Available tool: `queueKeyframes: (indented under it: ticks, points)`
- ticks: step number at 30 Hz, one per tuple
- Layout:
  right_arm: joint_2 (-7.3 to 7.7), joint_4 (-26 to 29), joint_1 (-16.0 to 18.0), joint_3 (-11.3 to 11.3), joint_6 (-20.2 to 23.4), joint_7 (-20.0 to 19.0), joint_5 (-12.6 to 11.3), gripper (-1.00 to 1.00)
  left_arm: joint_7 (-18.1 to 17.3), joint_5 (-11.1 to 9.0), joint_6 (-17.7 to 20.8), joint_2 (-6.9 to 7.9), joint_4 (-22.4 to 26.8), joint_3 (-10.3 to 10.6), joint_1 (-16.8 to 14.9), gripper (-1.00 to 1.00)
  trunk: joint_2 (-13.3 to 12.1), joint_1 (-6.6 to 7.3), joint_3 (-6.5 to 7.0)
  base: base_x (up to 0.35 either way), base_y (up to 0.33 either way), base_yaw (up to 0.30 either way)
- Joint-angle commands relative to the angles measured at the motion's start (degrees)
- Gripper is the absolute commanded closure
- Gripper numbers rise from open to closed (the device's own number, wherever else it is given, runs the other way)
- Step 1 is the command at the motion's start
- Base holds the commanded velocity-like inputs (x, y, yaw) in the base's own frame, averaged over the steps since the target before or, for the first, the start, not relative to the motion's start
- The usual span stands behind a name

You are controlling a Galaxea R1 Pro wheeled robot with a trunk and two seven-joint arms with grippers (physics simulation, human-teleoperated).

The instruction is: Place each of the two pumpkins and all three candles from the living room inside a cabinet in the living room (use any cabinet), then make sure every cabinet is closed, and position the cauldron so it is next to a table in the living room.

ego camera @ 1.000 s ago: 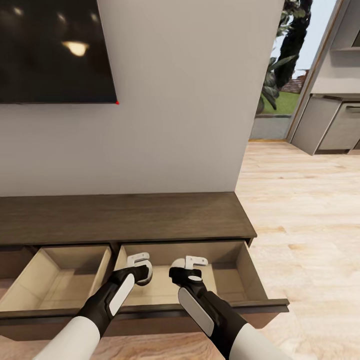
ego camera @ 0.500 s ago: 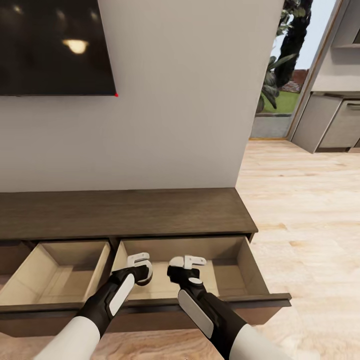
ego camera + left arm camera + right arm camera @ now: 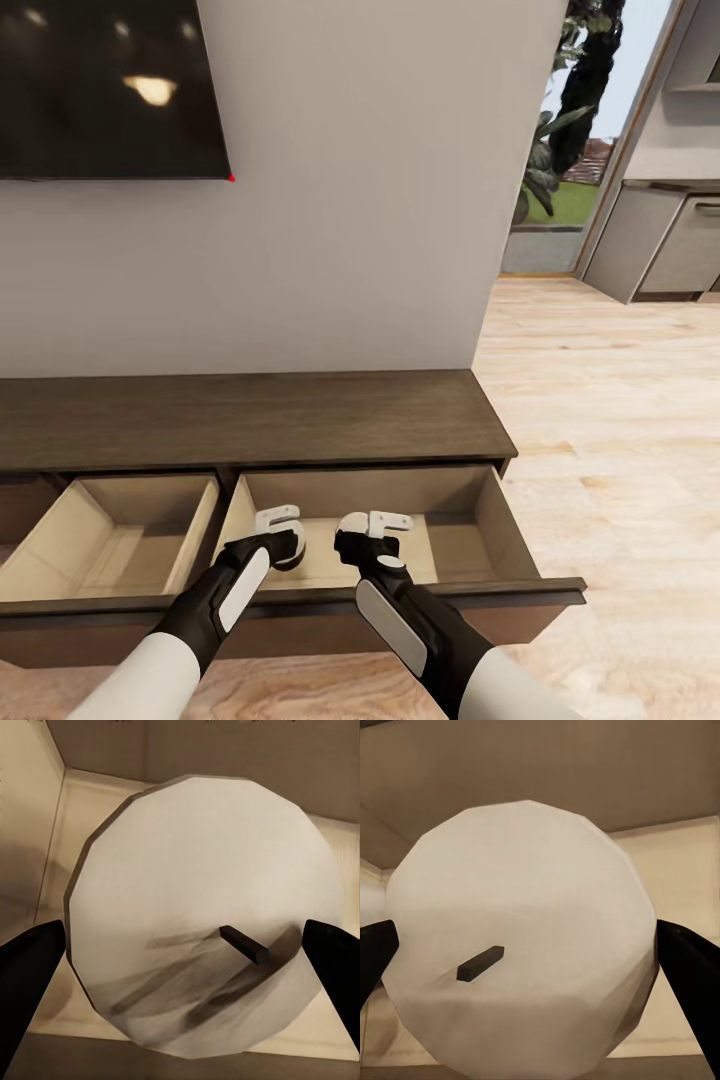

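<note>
Over open cabinet (image 3: 250, 425) drawer, left hand (image 3: 280, 528) pinching candle (image 3: 199, 945), right hand (image 3: 375, 528) pinching second candle (image 3: 521, 937)

Long low dark-brown wood-grain cabinet (image 3: 250, 420) spans lower left to centre of the head view, standing on pale wood-plank floor (image 3: 610, 420). Top surface bare. Two pale-lined drawers pulled open.

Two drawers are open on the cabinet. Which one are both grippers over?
The wider right-hand drawer, at the cabinet's end. The left gripper and right gripper, each holding a candle, hang over it; the left-hand drawer has neither.
</note>
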State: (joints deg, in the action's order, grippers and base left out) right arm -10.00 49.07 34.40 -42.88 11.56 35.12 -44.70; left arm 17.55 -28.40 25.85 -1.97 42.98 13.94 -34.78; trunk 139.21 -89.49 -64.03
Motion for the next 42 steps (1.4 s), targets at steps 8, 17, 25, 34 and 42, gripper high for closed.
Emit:
queueKeyframes:
  ticks: [8,17,25,34,42]
  points:
    - [0.0,0.06,0.05,-0.1,0.31,0.38,-0.12,1.0,0.56,-0.61,-0.7,0.01,0.09,0.93,-0.03,1.0,2.43,-1.31,-1.13,0.0,0.0,0.0]
    - [0.0,0.06,0.05,-0.1,0.31,0.38,-0.12,1.0,0.63,-0.61,-0.72,0.04,0.09,1.0,-0.03,1.0,2.83,-1.53,-1.31,0.0,0.0,0.0]
    - [0.0,0.06,0.05,-0.1,0.36,0.38,-0.12,1.0,0.65,-0.61,-0.71,0.03,0.18,1.01,-0.03,1.0,4.03,-2.19,-1.85,0.0,0.0,0.0]
    - [0.0,0.06,0.05,-0.1,0.54,0.38,-0.12,1.0,0.65,-0.61,-0.72,0.04,0.35,1.01,-0.03,1.0,4.03,-2.19,-1.85,0.0,0.0,0.0]
    - [0.0,0.06,0.05,-0.1,0.74,0.38,-0.12,-1.0,0.65,-0.61,-0.72,0.04,0.35,1.01,-0.03,1.0,4.03,-2.19,-1.85,0.0,0.0,0.0]
